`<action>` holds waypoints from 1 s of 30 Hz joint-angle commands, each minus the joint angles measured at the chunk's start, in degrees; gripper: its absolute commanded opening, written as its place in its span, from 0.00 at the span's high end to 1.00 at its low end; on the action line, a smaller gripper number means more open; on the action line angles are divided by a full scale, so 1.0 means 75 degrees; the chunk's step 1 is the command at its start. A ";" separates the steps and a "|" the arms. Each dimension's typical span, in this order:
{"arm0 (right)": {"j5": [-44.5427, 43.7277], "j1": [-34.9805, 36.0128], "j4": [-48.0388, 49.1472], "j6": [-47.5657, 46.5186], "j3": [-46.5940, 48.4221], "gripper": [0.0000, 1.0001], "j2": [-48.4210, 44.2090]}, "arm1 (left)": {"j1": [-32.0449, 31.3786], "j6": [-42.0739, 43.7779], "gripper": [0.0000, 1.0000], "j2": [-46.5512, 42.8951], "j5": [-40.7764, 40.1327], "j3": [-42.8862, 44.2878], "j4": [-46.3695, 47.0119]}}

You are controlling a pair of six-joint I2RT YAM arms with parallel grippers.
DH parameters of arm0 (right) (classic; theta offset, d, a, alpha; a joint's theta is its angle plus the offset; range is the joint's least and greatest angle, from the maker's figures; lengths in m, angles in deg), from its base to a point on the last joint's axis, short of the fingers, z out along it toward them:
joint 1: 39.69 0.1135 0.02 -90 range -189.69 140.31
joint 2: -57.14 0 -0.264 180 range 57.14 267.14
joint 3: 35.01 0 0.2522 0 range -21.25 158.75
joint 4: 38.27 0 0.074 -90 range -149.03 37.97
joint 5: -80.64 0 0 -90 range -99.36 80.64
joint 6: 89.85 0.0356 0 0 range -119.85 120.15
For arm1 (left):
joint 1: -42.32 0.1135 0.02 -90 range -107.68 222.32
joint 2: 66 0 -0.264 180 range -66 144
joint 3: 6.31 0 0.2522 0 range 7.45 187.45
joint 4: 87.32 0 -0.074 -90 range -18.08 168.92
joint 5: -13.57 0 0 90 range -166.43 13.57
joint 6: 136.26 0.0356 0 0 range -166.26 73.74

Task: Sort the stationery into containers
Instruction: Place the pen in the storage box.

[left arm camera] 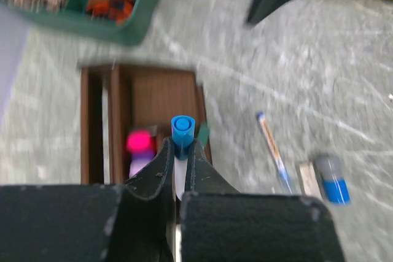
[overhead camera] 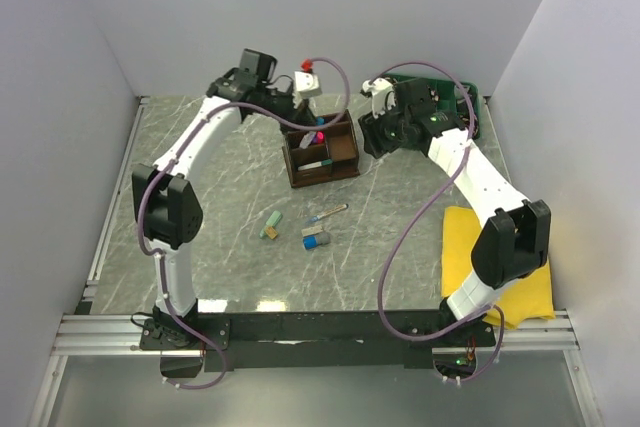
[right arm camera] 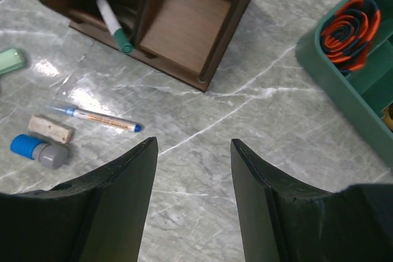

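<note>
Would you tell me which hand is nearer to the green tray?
Right. The right hand is beside the green tray; the left hand is over the wooden organiser, farther off.

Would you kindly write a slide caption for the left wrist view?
Left hand shut on a blue-capped marker over the brown wooden organiser.

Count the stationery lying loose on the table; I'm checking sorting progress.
5: a green piece, a small tan block, a thin pen, a tan eraser and a blue-grey piece, all in front of the wooden organiser. Others may be hidden.
</note>
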 commanded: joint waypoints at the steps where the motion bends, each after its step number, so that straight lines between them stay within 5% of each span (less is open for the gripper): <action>1: -0.0140 -0.0240 0.0207 -0.0104 0.0455 0.41 0.0041 | -0.0405 0.0117 0.99 -0.0120 0.0395 -0.0287 0.1418; 12: -0.0117 -0.0603 0.0149 -0.0151 -0.0259 0.41 -0.0486 | -0.0617 0.0187 0.99 0.0185 -0.0084 -0.1084 0.2265; 30: 0.0036 -0.0709 0.0090 -0.0068 -0.0366 0.41 -0.0358 | -0.0722 -0.0234 0.99 0.0103 0.0220 -0.1072 0.1432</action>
